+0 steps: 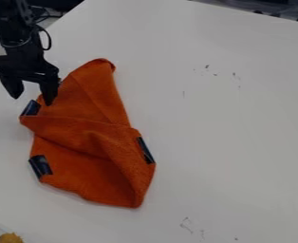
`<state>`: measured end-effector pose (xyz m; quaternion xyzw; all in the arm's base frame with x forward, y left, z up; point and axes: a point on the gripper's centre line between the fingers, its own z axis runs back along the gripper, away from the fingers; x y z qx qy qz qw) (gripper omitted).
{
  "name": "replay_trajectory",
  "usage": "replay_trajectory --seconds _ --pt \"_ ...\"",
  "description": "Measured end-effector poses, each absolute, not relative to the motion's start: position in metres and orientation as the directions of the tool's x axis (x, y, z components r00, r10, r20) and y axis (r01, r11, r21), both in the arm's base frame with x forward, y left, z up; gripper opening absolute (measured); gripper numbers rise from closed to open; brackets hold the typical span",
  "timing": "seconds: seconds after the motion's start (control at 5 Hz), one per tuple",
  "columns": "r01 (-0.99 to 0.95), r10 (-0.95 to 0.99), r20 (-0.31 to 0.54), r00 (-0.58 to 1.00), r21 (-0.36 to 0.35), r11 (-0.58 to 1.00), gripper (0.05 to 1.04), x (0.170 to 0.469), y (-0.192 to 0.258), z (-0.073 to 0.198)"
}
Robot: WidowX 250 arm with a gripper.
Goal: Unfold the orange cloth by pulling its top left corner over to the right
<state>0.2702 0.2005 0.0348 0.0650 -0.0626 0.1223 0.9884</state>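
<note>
Camera view. The gripper (32,98), its fingers parted wide with nothing held between them, hangs beside the upper left edge of an orange cloth (75,156), which lies folded and creased on a white table (234,128). One finger overlaps the cloth's edge; whether it touches cannot be told. A dark patch (30,107) lies just below. For a sound hold, the fingers are best set astride the edge, lowered lightly to the table and closed on a gathered ridge; a shallow pinch would probably slip. Slow, low travel should limit dragging of the overlapping layers.
</note>
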Motion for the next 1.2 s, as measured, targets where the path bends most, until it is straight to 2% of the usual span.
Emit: replay_trajectory --seconds 0.2,0.4,0.8,1.0,1.2 --pt "-0.261 0.249 0.118 0.961 0.104 0.960 1.001 0.262 0.213 0.026" --pt "-0.265 0.256 0.100 0.962 0.086 0.961 0.950 0.260 0.217 0.014" --pt "-0.239 0.231 0.095 0.968 0.075 0.968 0.377 0.267 0.221 0.008" --pt "-0.215 0.209 0.087 0.974 0.076 0.974 0.172 0.268 0.222 0.011" --pt "-0.219 0.212 0.093 0.973 0.076 0.973 0.081 0.269 0.221 0.014"
